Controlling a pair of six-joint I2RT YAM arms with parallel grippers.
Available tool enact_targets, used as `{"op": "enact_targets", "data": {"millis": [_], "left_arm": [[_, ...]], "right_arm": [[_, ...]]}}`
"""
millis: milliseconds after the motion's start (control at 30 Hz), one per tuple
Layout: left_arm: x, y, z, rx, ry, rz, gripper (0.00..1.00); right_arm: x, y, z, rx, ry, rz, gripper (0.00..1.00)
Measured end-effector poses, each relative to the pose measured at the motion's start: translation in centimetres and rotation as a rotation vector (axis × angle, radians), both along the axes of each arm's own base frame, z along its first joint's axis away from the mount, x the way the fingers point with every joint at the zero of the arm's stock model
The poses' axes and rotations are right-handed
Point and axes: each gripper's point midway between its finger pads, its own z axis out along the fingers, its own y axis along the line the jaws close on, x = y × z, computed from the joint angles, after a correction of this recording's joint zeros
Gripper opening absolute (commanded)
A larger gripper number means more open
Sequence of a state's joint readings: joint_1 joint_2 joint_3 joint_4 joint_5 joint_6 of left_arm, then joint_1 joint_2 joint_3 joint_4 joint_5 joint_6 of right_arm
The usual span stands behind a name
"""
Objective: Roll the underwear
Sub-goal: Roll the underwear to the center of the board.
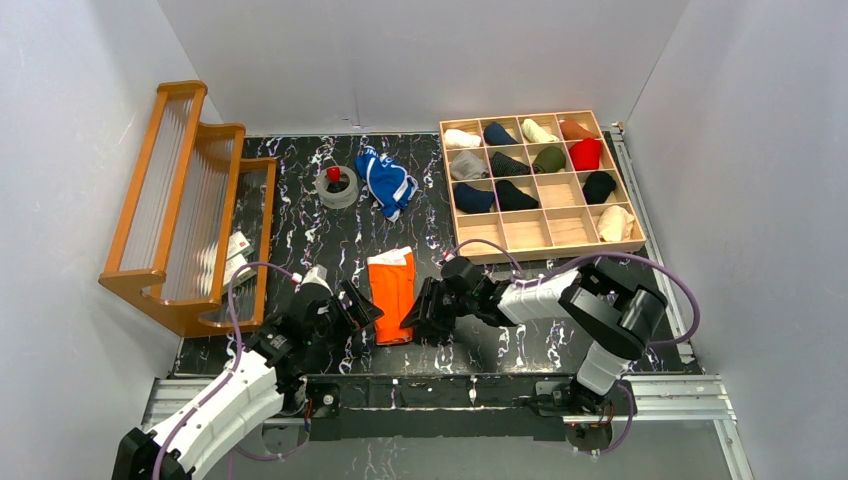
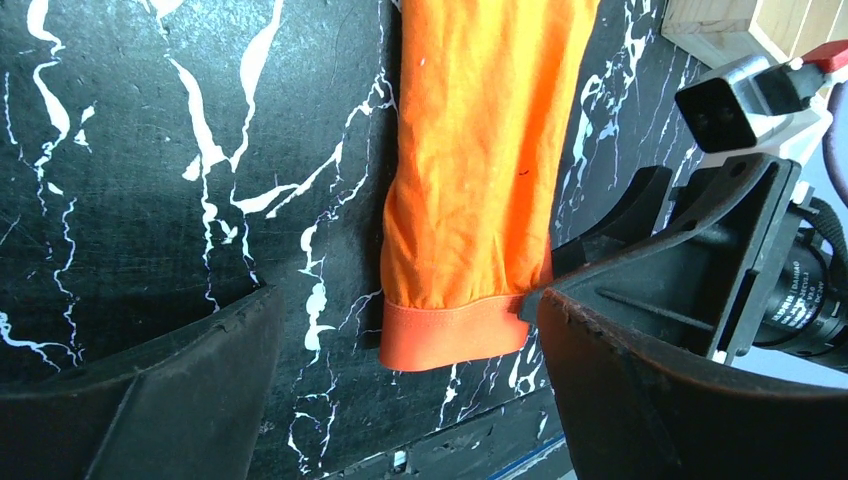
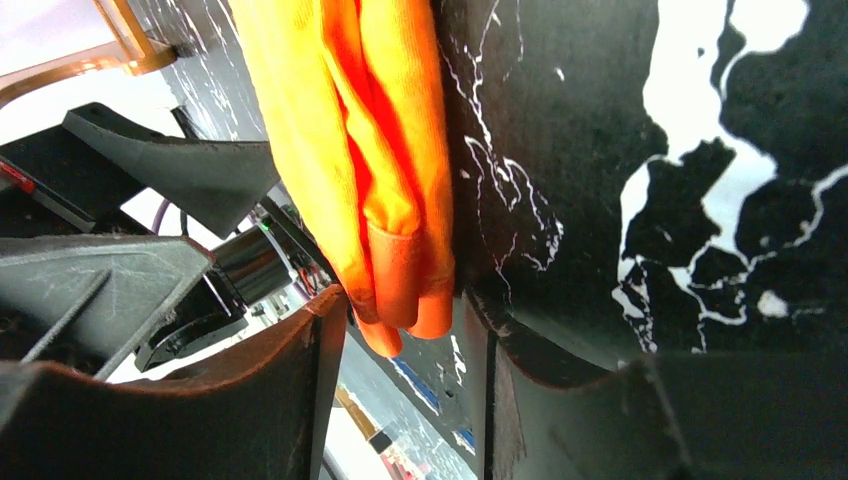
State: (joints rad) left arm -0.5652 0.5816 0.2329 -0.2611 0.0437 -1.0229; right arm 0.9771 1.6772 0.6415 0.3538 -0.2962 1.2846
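Note:
The orange underwear [image 1: 392, 290] lies folded into a long strip on the black marbled table, its hem end nearest the arms. The top view shows my left gripper [image 1: 358, 305] open just left of that near end, and the left wrist view has the hem [image 2: 455, 335] between its wide fingers [image 2: 405, 300]. My right gripper [image 1: 425, 305] comes in from the right. In its wrist view the hem corner [image 3: 400, 290] sits between its narrowed jaws [image 3: 408, 300], with a gap still showing. The blue underwear [image 1: 386, 182] lies crumpled at the back.
A wooden grid box [image 1: 540, 250] holding several rolled items stands at the back right. An orange wooden rack [image 1: 180, 210] stands at the left. A grey tape roll [image 1: 338, 188] with a red piece on it sits beside the blue underwear.

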Motion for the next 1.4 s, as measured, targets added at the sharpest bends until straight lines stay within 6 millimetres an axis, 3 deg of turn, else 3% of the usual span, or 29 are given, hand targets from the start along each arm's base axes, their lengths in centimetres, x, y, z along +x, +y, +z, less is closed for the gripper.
{"op": "enact_targets", "data": {"millis": [567,833,1400], "left_arm": [[-0.6,-0.7,-1.1,0.004,0.065,-0.045,0.7],[-0.9,-1.5,-1.7,-0.01,0.101,-0.087,0.57],[-1.5,-2.7,-2.3,-0.122,0.091,-0.098,0.47]], "right_arm": [[0.8,0.0,-1.4,0.012,0.033,0.002,0.01],[0.8,0.2,-1.5,0.047,0.067,0.012,0.01],[0.7,0.3,-1.5,0.089,0.083,0.034,0.01]]}}
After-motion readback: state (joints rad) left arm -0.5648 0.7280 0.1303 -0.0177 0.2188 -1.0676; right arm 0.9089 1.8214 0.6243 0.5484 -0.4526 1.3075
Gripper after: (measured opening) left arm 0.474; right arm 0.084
